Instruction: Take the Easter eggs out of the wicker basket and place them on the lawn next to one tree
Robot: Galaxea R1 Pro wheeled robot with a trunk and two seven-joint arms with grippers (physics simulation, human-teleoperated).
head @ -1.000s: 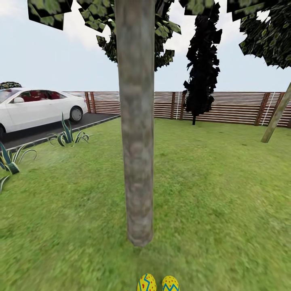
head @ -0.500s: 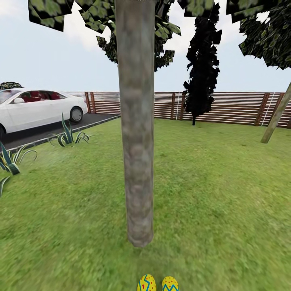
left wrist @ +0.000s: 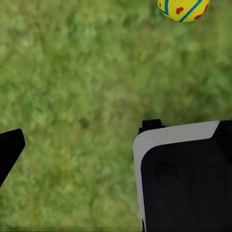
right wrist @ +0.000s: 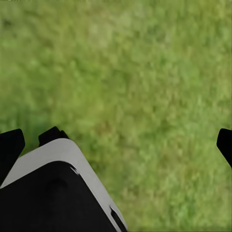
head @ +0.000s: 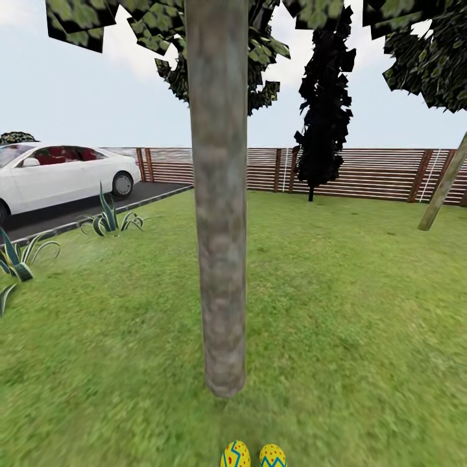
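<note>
Both arms point down at lawn (right wrist: 145, 72), jaws apart.

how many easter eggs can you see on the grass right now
2. Both lie side by side on the lawn just in front of the tree: the left egg and the right egg, cut off by the head view's bottom edge. A third may be hidden below it.

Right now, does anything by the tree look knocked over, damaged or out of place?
Nothing stands out. Two Easter eggs sit side by side on the lawn near the foot of the tree, uncracked. A third egg is not in sight here.
</note>
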